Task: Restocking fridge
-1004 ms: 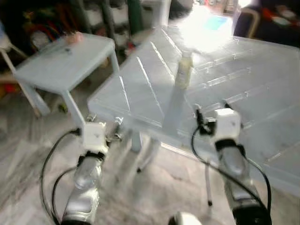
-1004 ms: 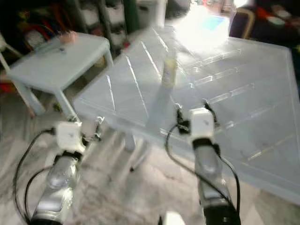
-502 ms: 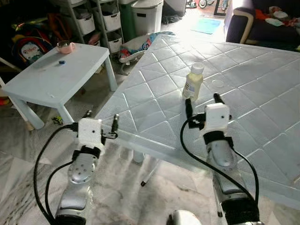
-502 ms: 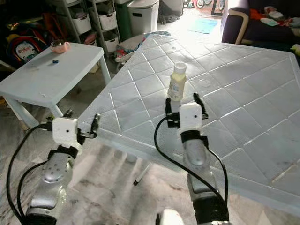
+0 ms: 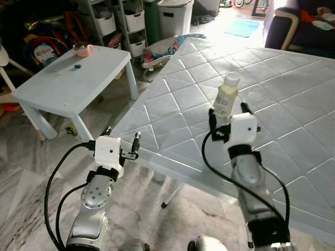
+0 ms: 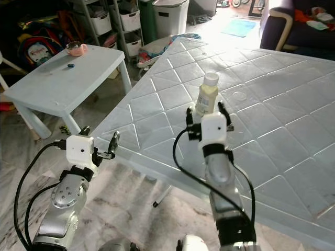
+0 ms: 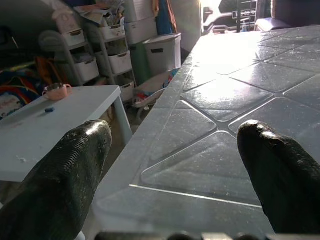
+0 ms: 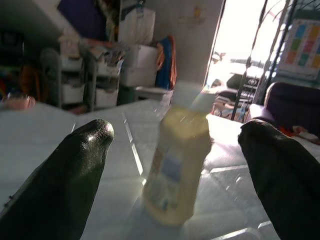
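Note:
A small pale yellow bottle (image 5: 225, 96) with a white cap stands upright on the big white quilted-pattern table (image 5: 293, 83). My right gripper (image 5: 228, 109) is open just in front of the bottle, one finger on each side of its body, not touching it. The right wrist view has the bottle (image 8: 176, 155) between the two black fingers (image 8: 70, 175). My left gripper (image 5: 121, 139) is open at the table's near corner edge, holding nothing; in the left wrist view its fingers (image 7: 65, 170) frame the tabletop (image 7: 210, 130).
A low white side table (image 5: 73, 78) with a pink cup (image 5: 81, 48) stands to the left. Storage drawers (image 5: 133, 15) and a white bin (image 5: 174, 14) line the back. A dark sofa (image 5: 298, 26) sits at the far right. Marble floor (image 5: 31, 178) lies below.
The camera has shifted and the blur has cleared. The right gripper has closed in on the bottle, its fingers now flanking the body. The left gripper stays near the table corner.

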